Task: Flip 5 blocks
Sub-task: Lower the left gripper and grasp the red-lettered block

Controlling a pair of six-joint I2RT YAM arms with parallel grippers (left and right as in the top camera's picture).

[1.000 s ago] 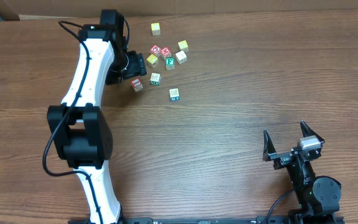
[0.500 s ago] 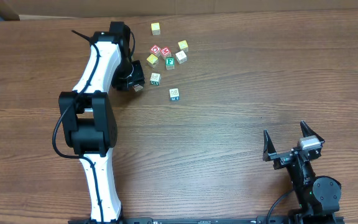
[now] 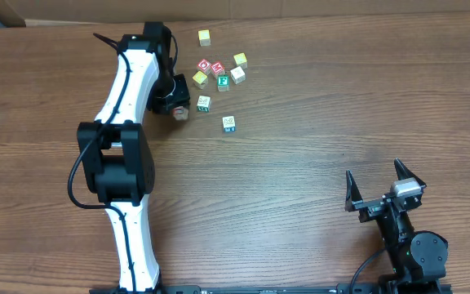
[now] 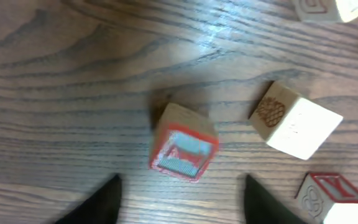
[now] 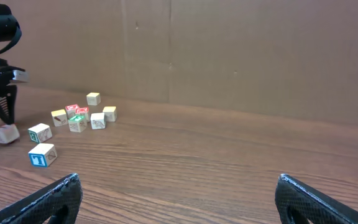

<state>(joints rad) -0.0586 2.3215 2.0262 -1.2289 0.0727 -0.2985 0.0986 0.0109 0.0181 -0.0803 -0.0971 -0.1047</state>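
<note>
Several small wooden blocks lie scattered at the far left of the table. My left gripper point(image 3: 178, 101) hovers open just over one tilted block point(image 3: 181, 113). In the left wrist view this block point(image 4: 182, 146) shows a red-framed face and rests free on the wood ahead of the gripper point(image 4: 182, 202), touching neither fingertip. A pale block point(image 4: 294, 118) and a red "Y" block point(image 4: 331, 199) lie to its right. The green "F" block point(image 3: 223, 82) sits in the cluster beyond. My right gripper point(image 3: 375, 186) stands open and empty at the near right, far from the blocks.
Yellow-topped cubes point(image 3: 205, 37) point(image 3: 240, 60) and two red-topped cubes point(image 3: 205, 65) point(image 3: 218, 68) sit among the cluster. A blue-printed cube point(image 3: 229, 122) lies apart toward the middle. Brown cardboard walls point(image 5: 229, 50) stand behind the table.
My left gripper lowered toward the block beside it and closed partway. The block now lies free with its red-framed face still showing. The right arm is still.
</note>
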